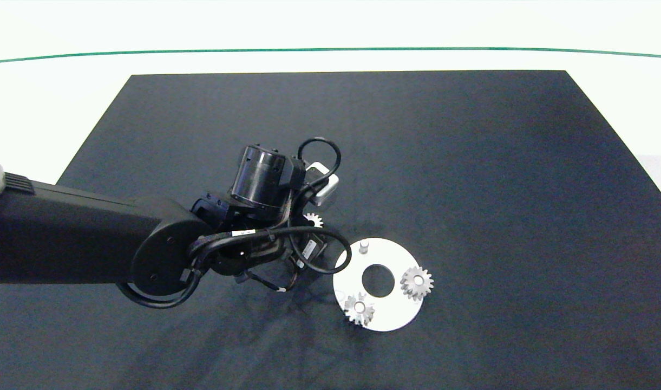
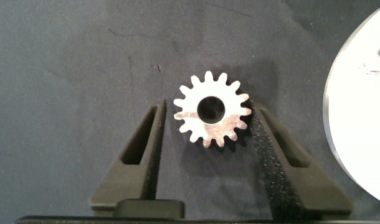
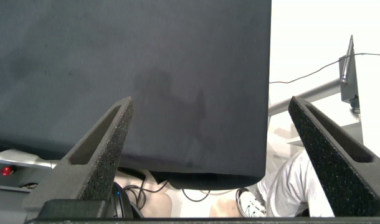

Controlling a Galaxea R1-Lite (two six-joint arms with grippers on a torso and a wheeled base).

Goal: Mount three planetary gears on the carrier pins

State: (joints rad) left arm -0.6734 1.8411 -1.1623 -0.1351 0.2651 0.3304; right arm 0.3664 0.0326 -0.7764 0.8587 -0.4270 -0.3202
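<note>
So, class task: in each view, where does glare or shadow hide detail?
Head view: the white disc glares, washing out the bare pin; the left arm's shadow falls beside it. Left wrist view: the loose gear shines between the left gripper's fingers. Right wrist view: faint shadow on the mat.

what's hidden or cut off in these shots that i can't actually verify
- Head view: the left gripper is hidden under its own dark arm; only a few teeth of the third small silver-grey metal gear show.
- Left wrist view: the flat white round disc is cut off by the edge, so the bare whitish carrier pin is barely visible.
- Right wrist view: the right gripper sees the black mat's edge and the floor beyond, no parts.
</note>
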